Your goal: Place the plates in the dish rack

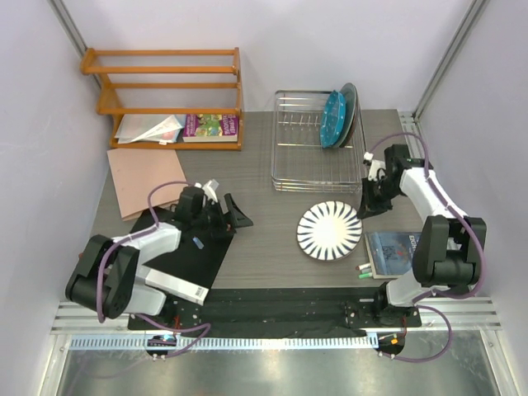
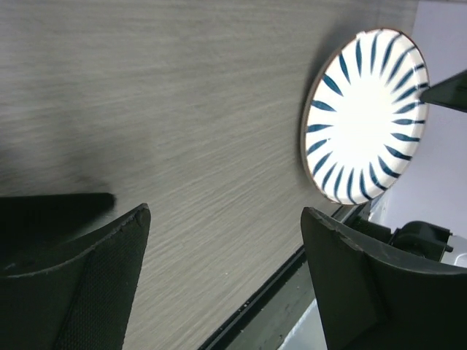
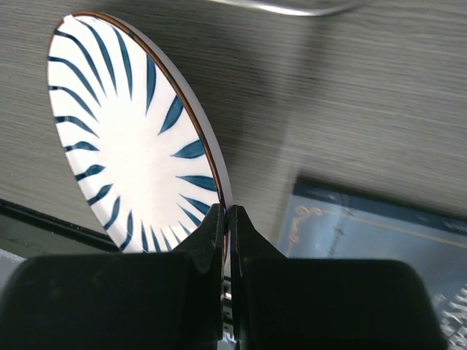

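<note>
The white plate with dark radial stripes lies in front of the silver wire dish rack. My right gripper is shut on the plate's right rim; in the right wrist view its jaws pinch the rim of the plate, which looks tilted a little off the table. The blue dotted plate stands upright in the rack's back right corner, with a darker plate close behind it. My left gripper is open and empty over the table, left of the striped plate.
An orange wooden shelf with books stands at the back left. A brown board and a black mat lie on the left. A blue book and small pens lie by the right arm.
</note>
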